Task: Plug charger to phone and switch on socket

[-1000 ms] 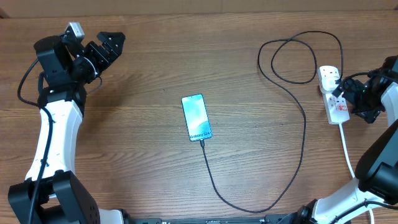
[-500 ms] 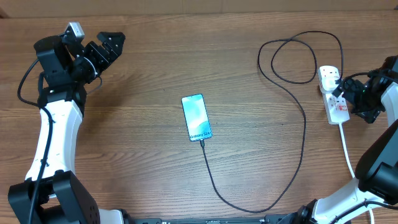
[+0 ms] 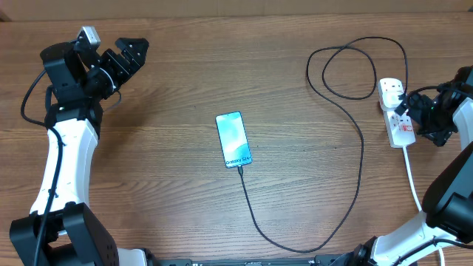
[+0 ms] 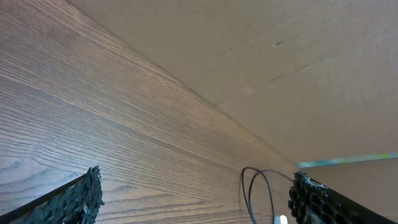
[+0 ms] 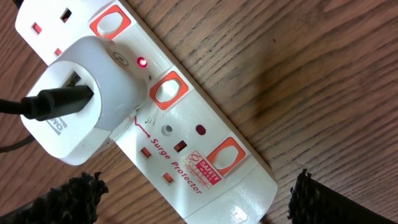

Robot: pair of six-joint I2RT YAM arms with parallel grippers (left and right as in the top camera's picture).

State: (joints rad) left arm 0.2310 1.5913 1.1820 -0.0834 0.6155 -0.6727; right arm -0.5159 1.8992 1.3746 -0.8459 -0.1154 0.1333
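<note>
The phone (image 3: pixel 233 139) lies screen up at the table's middle, its screen glowing cyan. The charger's black cable (image 3: pixel 361 148) meets the phone's near short edge, runs forward, curves right and loops back to a white adapter (image 5: pixel 87 112) plugged into the socket (image 5: pixel 186 143), a white power strip also in the overhead view (image 3: pixel 399 122). A small red light (image 5: pixel 142 61) glows beside the adapter. My right gripper (image 5: pixel 199 199) is open, its fingers on either side of the strip's end; it also shows in the overhead view (image 3: pixel 411 114). My left gripper (image 3: pixel 131 53) is open and empty at the far left.
The strip's thick white cord (image 3: pixel 414 185) runs toward the front right edge. A cardboard wall (image 4: pixel 261 56) stands along the table's back. The cable's loop (image 4: pixel 249 186) shows far off in the left wrist view, between the left gripper's fingers (image 4: pixel 193 208).
</note>
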